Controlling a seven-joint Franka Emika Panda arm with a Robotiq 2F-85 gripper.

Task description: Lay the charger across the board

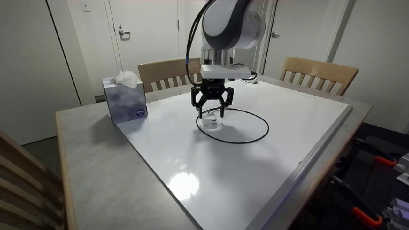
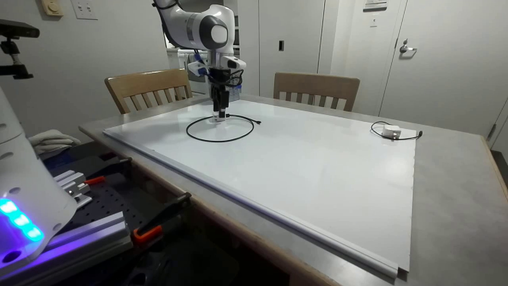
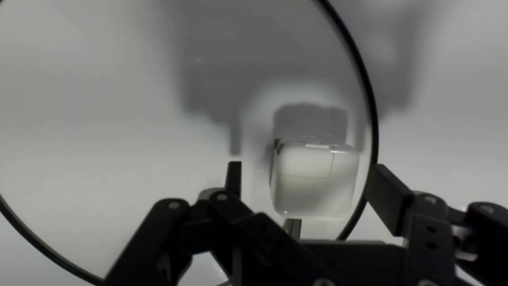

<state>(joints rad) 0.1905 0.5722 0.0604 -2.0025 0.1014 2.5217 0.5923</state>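
The charger (image 1: 209, 120) lies on the glossy whiteboard (image 1: 236, 166), near the middle of the frame in an exterior view. Its white plug block (image 3: 315, 180) sits inside the broad loop of its black cable (image 3: 374, 127), and the cable's free end (image 2: 257, 122) pokes out toward the right of the frame in an exterior view. The Robotiq gripper (image 1: 211, 112) points straight down at the plug block, its fingers (image 1: 221, 111) spread wide. In the wrist view the block sits between the fingertips (image 3: 234, 174) with a gap on either side; the cable runs close by the finger at the right of the frame, and whether those two touch I cannot tell.

Another white power adapter (image 2: 392, 131) lies with its own black cord (image 2: 406, 139) at a corner of the whiteboard, at the right of the frame in an exterior view. A Kleenex box (image 1: 126, 102), tissue (image 1: 127, 79) poking from its top, stands at the upper left of the frame in an exterior view. The whiteboard rests on a gray table (image 1: 115, 179), with wooden chairs (image 1: 321, 65) in the upper part of the frame in both exterior views.
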